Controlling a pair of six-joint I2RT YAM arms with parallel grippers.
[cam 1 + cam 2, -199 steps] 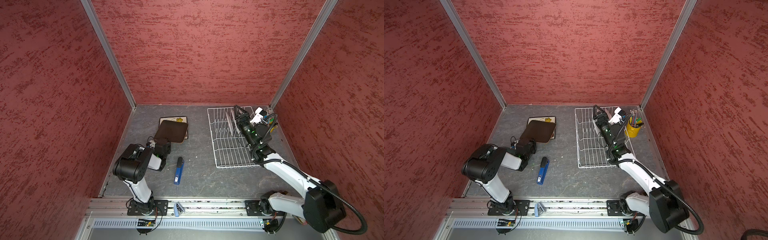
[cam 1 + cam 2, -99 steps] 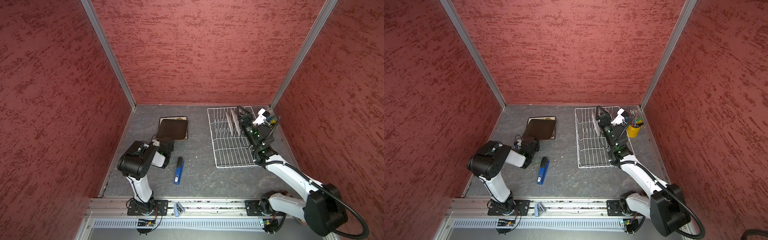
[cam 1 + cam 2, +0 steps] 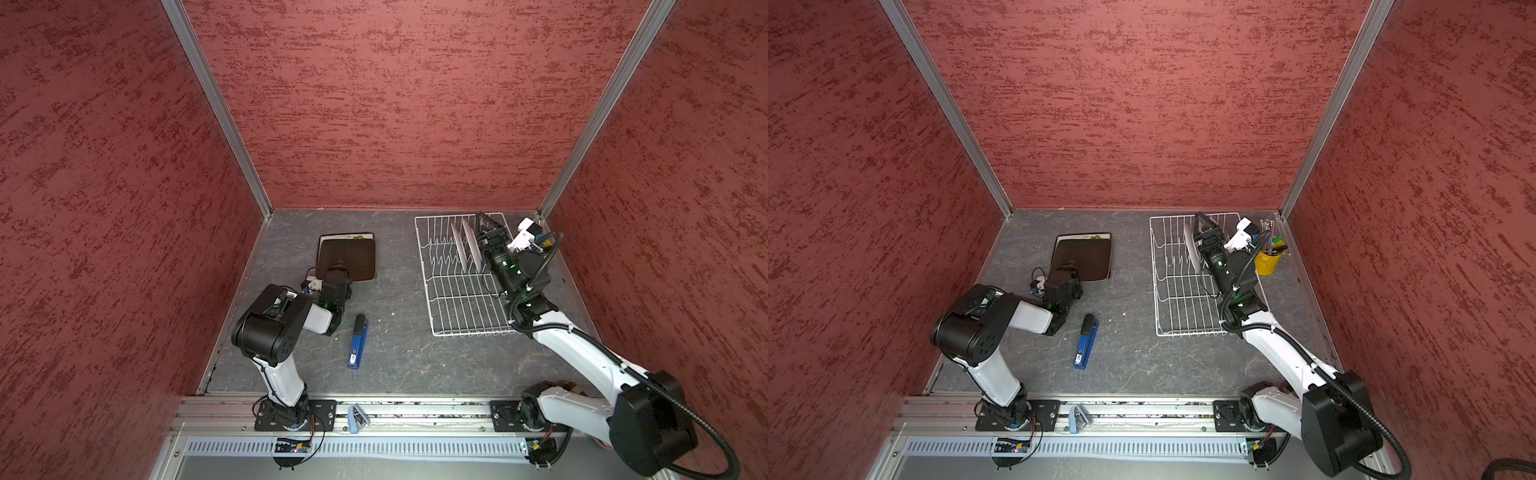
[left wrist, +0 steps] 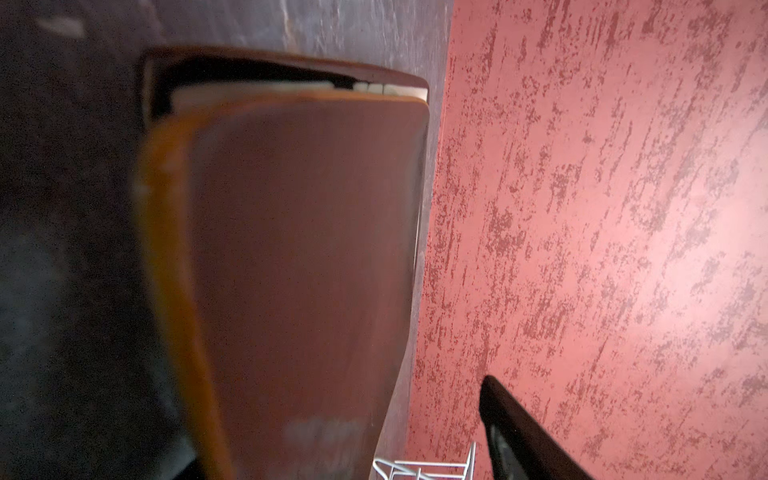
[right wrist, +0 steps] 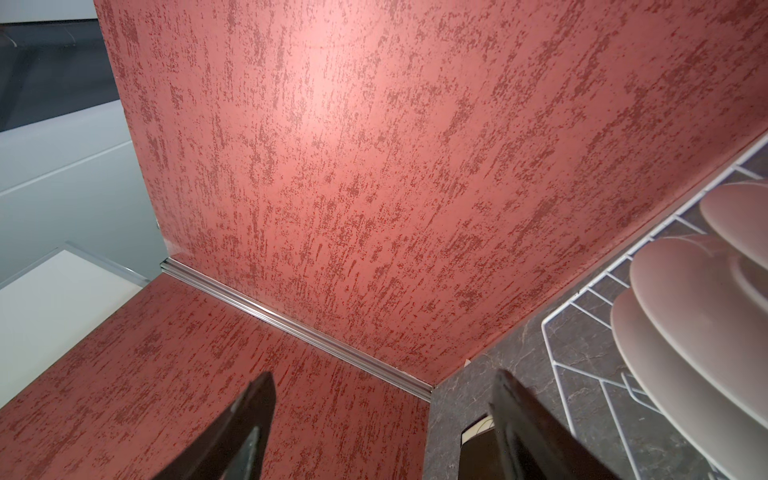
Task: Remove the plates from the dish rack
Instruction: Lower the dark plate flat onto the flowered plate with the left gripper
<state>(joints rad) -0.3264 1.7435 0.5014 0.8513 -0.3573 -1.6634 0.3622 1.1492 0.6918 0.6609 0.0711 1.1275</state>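
- White wire dish rack (image 3: 469, 333): three round white plates (image 5: 685, 299) upright inside; right end effector (image 3: 487, 221) spread, empty, beside them.
- Brown-backed square plates (image 3: 349, 257): two stacked on surface (image 3: 399, 365); left end effector (image 3: 337, 267) released at near edge.
- Yellow cup (image 3: 1266, 262): pens (image 3: 1271, 239) inside.

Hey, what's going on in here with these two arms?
A robot is emptying a white dish rack of plates. Two square plates already lie stacked on the table, the top one brown back up, with the left end effector open at its near edge. The right end effector hangs open beside the three round white plates standing in the rack, holding nothing.
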